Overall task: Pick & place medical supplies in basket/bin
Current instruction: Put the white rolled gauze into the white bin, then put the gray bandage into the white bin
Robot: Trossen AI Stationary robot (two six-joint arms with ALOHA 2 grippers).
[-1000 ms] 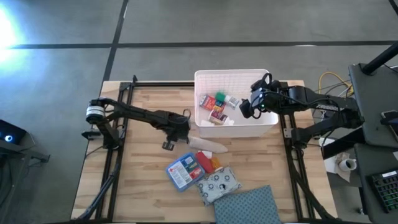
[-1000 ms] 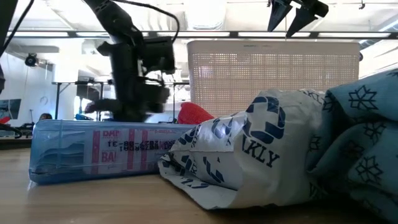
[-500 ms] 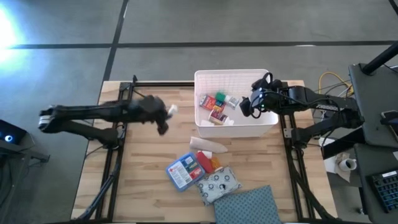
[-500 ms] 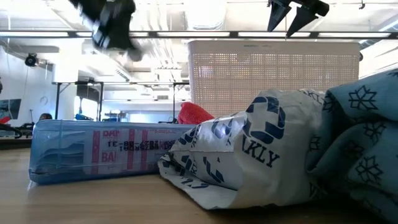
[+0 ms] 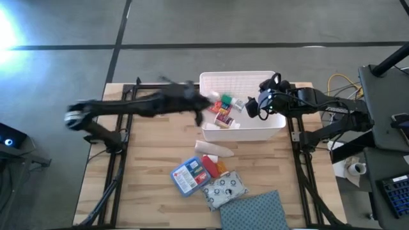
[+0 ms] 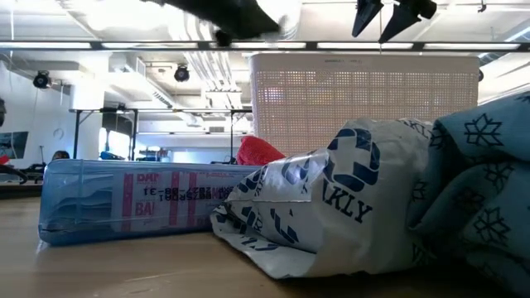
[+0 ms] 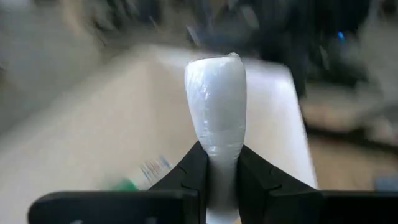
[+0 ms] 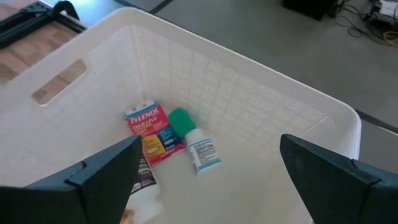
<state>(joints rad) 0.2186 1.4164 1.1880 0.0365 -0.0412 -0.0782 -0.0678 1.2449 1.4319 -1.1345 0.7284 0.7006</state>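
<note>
The left claw (image 7: 222,163) pinches a white, film-wrapped tapered tube (image 7: 216,118) at the near-left rim of the white perforated plastic bin (image 5: 268,130). Best carry it fully past the rim before letting go, aiming for bare floor beside the red packs (image 5: 222,115). The right claw (image 5: 254,107), fingers spread, hovers over the bin's right side, narrowing room. Other supplies remain on the wooden worktop (image 5: 150,160).

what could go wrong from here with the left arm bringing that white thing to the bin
1. The left tool pinches the white wrapped item only at its narrow end; being blurred with motion, it might slip out short of the white bin.
2. The right tool hangs open over the bin's right side, so the arms might crowd each other there.
3. The Tylenol pack and green-capped bottle already lie inside; a drop could knock them.
</note>
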